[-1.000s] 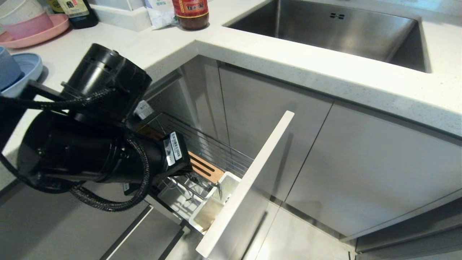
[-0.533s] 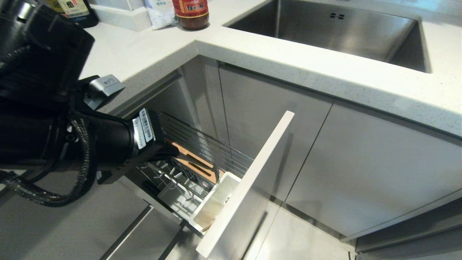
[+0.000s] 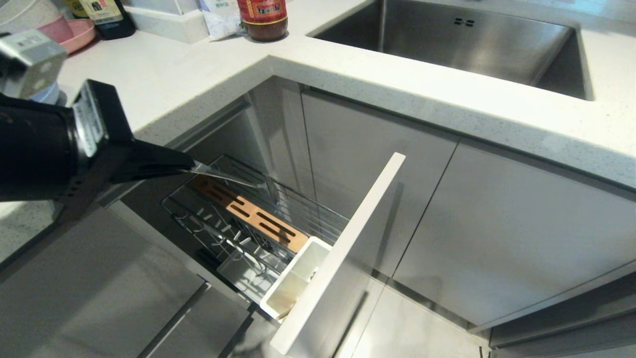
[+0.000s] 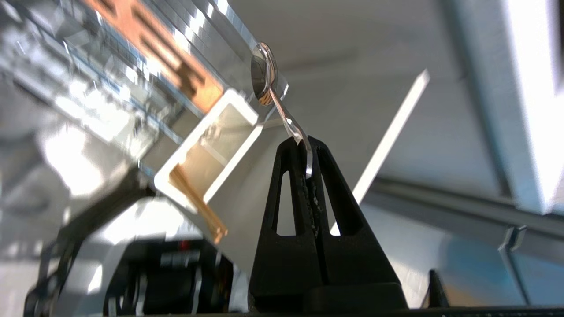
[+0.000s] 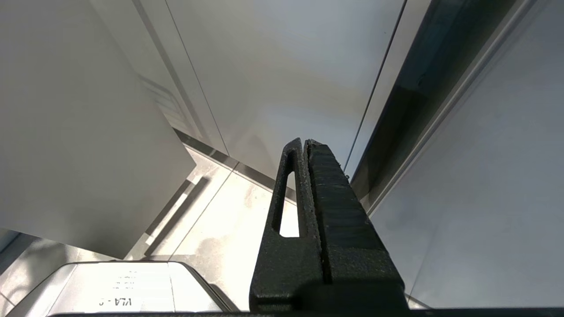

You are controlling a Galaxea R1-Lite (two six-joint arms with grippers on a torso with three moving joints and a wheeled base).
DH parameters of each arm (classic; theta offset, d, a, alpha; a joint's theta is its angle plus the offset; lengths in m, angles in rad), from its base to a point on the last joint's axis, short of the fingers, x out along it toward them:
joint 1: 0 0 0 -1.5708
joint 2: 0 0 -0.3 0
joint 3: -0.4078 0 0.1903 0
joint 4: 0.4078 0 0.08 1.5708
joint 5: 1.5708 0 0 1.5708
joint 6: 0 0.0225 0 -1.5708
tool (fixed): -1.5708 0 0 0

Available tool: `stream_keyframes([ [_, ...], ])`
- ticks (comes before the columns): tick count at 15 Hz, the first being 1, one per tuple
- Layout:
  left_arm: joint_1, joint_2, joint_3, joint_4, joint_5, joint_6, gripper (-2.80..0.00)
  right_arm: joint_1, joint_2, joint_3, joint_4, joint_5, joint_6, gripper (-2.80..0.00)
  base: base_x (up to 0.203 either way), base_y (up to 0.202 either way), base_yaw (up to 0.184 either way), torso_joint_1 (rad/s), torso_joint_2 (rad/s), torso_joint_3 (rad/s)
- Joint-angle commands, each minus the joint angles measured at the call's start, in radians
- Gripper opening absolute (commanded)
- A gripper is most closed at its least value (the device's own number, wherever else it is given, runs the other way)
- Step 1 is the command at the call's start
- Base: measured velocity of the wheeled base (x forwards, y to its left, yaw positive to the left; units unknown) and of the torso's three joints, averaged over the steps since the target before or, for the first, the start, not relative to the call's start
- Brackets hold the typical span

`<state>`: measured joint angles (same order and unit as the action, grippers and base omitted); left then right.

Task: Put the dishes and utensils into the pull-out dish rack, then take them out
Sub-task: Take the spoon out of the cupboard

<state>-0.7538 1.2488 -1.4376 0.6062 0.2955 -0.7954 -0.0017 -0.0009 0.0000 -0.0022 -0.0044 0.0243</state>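
Note:
My left gripper (image 3: 189, 166) is shut on the thin handle of the silver spoon (image 3: 226, 176), which juts out level above the pull-out dish rack (image 3: 208, 226). In the left wrist view the spoon's bowl (image 4: 263, 72) stands clear beyond the gripper (image 4: 304, 140). The rack is pulled out, showing its slotted wooden strip (image 3: 248, 214), white cutlery cup (image 3: 298, 271) and pale front panel (image 3: 348, 238). The wooden chopsticks (image 4: 200, 209) lie in the cup. A sliver of the light blue plate (image 3: 48, 94) shows behind my arm; the bowl is hidden. My right gripper (image 5: 305, 141) hangs shut and empty by the cabinet fronts.
The white counter (image 3: 348, 74) overhangs the rack, with a steel sink (image 3: 447, 40) at the back right. A sauce jar (image 3: 262, 17), a dark bottle (image 3: 107, 17) and a pink plate (image 3: 79, 32) with stacked bowls stand at the back left. Cabinet doors (image 3: 497, 223) close off the right.
My left arm has risen and drawn back to the left, lifting the spoon from down by the cutlery cup to above the rack. More of the rack now shows.

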Motion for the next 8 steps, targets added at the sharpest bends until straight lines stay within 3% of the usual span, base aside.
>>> stream_keyframes([
  [1, 0.006, -0.077, -0.030, 0.000, 0.039, 0.036, -2.80, 0.000, -0.003, 0.002, 0.000, 0.000, 0.000, -2.80, 0.000, 0.000, 0.000, 0.000, 0.00, 0.000],
  [3, 0.010, -0.107, -0.052, -0.002, 0.071, 0.059, -2.80, 0.000, -0.004, 0.002, 0.000, 0.000, 0.000, -2.80, 0.000, 0.000, 0.000, 0.000, 0.00, 0.000],
  [8, 0.075, -0.204, -0.131, -0.002, 0.077, 0.156, -2.80, 0.000, -0.002, 0.002, 0.001, 0.000, 0.000, -2.80, 0.000, 0.000, 0.000, 0.000, 0.00, 0.000],
])
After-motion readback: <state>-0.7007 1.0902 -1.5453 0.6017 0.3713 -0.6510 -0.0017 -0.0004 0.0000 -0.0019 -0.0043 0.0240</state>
